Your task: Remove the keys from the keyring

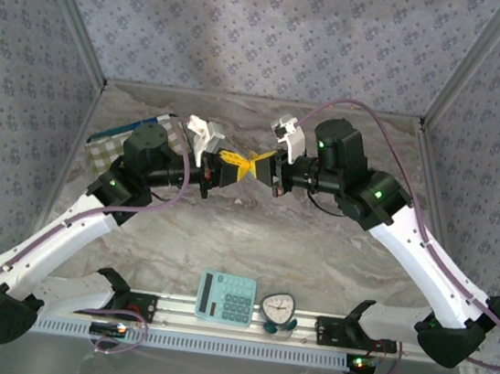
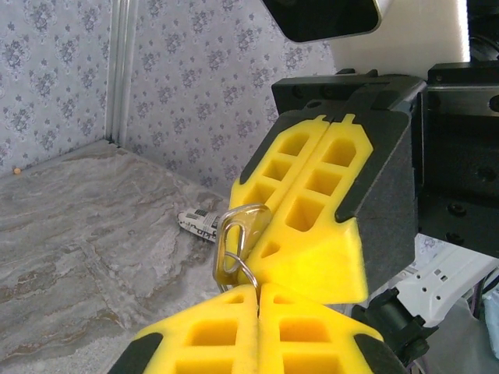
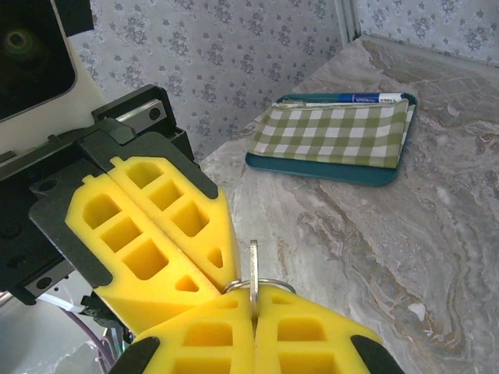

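Above the counter (image 1: 225, 239), your left tool (image 2: 257, 290) clamps the keyring (image 2: 236, 269) and your right tool (image 3: 253, 302) a key (image 3: 253, 265), tips opposed so you can pull them apart.

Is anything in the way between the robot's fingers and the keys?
No, nothing visible. The left gripper is shut on the keyring and the right gripper is shut on the key.

- The left gripper (image 1: 232, 168) and the right gripper (image 1: 264, 168) are meeting tip to tip above mid-table, closing the way between them.
- The marble table (image 1: 252, 243) in front of them is lying bare.
- A tray (image 1: 121, 130) with checked cloth is occupying the far left.
- A calculator (image 1: 226, 296) and a round timer (image 1: 278, 309) are crowding the near edge.
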Controlling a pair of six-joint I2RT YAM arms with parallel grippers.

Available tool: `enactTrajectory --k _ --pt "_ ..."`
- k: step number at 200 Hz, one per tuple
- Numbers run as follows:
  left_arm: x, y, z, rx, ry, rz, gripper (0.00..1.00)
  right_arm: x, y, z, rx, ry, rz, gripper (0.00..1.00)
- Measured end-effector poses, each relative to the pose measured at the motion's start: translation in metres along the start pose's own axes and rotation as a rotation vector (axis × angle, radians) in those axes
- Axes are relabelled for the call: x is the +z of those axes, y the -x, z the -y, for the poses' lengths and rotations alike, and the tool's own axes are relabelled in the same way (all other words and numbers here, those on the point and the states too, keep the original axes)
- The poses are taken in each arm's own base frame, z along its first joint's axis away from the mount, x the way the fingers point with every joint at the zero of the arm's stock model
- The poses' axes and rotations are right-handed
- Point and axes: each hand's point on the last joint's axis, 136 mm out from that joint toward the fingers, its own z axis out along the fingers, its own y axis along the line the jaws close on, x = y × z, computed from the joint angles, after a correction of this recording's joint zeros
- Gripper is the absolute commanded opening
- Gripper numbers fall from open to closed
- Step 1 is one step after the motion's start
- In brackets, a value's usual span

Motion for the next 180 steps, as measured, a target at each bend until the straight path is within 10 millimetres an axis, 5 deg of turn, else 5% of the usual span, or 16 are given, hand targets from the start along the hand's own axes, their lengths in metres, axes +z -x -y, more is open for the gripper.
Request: enactTrajectory --k 97,144,160,180 --pt "-0.019 0.002 0.007 0.09 0.025 0.096 0.0 -0.003 0.005 0.005 0.171 0.123 0.028 0.0" --pt "-0.017 -0.022 0.012 0.088 0.006 0.071 0.0 -0.004 0.014 0.009 0.171 0.119 0.055 0.0" --pt "-0.016 -0.029 0.007 0.078 0.023 0.061 0.19 -0.002 0.015 0.005 0.159 0.129 0.052 0.0" --pt "-0.019 -0.027 0.003 0.078 0.051 0.072 0.27 -0.001 0.014 0.001 0.145 0.138 0.047 0.0"
